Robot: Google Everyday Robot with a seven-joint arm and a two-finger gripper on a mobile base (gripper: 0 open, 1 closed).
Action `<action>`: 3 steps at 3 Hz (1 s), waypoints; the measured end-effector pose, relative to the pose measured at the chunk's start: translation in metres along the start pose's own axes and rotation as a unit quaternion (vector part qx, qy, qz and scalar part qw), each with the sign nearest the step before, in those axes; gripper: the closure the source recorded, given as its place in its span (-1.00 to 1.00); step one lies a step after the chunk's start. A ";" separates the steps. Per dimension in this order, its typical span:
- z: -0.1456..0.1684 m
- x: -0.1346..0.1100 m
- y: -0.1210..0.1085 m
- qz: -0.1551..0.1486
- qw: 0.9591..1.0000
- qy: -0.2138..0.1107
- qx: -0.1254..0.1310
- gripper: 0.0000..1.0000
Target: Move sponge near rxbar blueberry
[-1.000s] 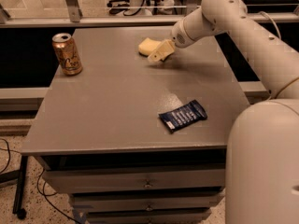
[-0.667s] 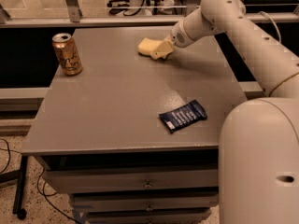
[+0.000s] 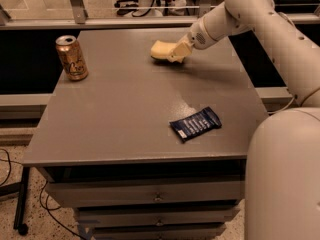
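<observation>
Little is seen to have shifted since the earlier frames: the end effector [image 3: 178, 52] is kept against the right end of the sponge [image 3: 161, 50]. The sponge is being gripped. The sponge is found at the far side of the counter [image 3: 125, 114], well apart from the rxbar blueberry [image 3: 195, 123] near the front edge. The task is judged barely begun; the whole carry toward the bar is left.

Dim, warm-tinted light, cast from above. A soft shadow is thrown on the table [image 3: 115, 119] under the arm [image 3: 260, 14], right of the gripper [image 3: 176, 52] (at the sponge [image 3: 161, 50], far side). A faint sheen is seen mid-table.
</observation>
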State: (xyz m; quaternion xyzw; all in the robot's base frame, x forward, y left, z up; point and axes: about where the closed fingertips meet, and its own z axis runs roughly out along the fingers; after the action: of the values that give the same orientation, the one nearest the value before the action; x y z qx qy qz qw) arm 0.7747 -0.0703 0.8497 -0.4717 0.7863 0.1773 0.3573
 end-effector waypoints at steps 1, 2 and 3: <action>-0.038 0.012 0.027 -0.038 0.999 0.004 -0.032 1.00; -0.082 0.047 0.048 -0.077 0.995 0.027 -0.057 1.00; -0.123 0.091 0.051 -0.101 0.992 0.057 -0.058 1.00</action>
State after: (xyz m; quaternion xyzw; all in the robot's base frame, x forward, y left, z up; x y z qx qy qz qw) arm 0.6547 -0.1774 0.8641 -0.5782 0.7419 0.1582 0.3005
